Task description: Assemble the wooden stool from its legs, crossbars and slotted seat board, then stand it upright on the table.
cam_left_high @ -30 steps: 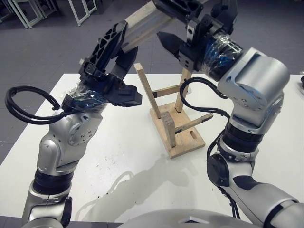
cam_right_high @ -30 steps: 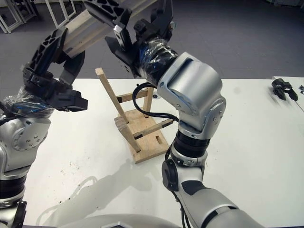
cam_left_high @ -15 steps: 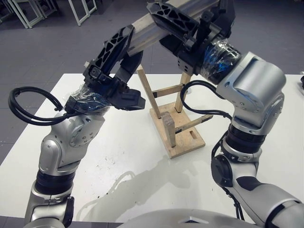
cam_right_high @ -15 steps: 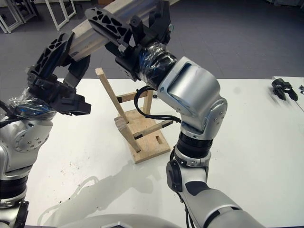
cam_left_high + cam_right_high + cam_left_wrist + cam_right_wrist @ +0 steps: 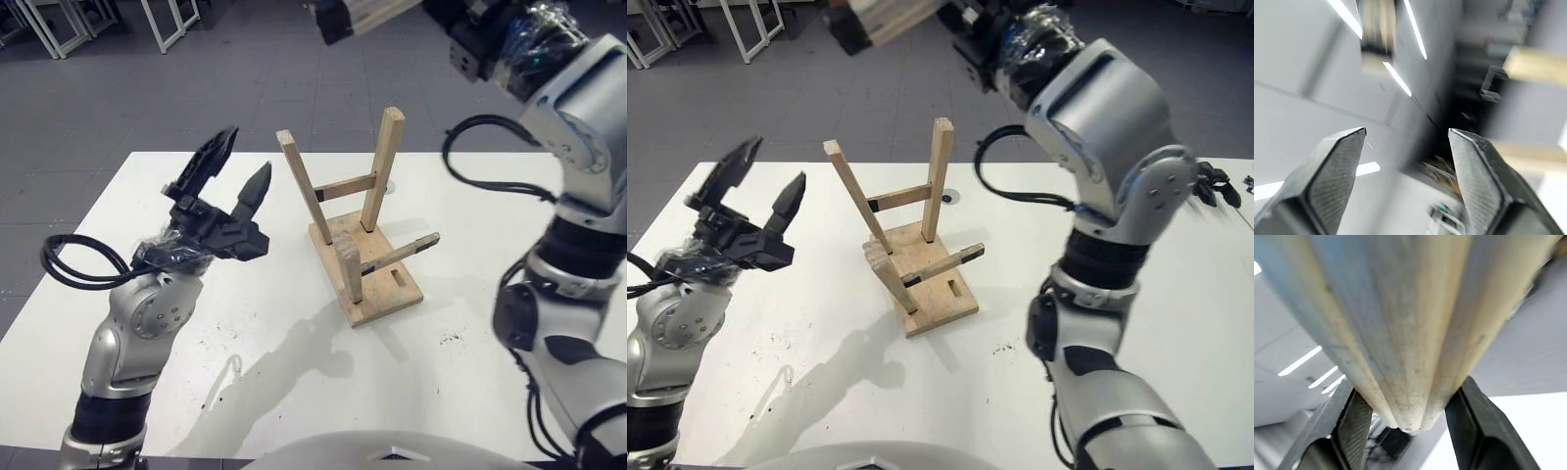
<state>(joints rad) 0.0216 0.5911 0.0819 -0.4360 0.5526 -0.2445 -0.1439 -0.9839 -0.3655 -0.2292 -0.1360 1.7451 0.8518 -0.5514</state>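
I have the seat board [image 5: 380,290] lying flat on the worktop [image 5: 294,392], a little toward 1 o'clock of centre. The stool is being built upside down, I take it, so each part can be pushed down into the board with the worktop taking the load. Two legs [image 5: 306,186] stand up from the board's 12 o'clock end, leaning slightly apart, with a crossbar [image 5: 345,187] tying them together partway up. At the 6 o'clock end one shorter post [image 5: 349,271] stands in the board, and a second crossbar [image 5: 402,252] juts from it toward 3 o'clock with its dark tip free, joined to nothing there. An open slot [image 5: 400,277] shows in the board just below that free end, so I judge the frame is unfinished on that side. My right hand [image 5: 1410,423] is clamped on a wooden piece [image 5: 887,18], which the wrist camera shows as a single bar between the fingers [image 5: 1354,428]. I cannot tell which stool part it is. It is held high above the 12 o'clock edge, well clear of the leg tops, probably so it can come down from above without knocking the frame. My left hand [image 5: 245,155] is spread wide and empty, raised over the 9 o'clock side near the stool but apart from it. I read that as being free to brace the frame when the piece goes in.
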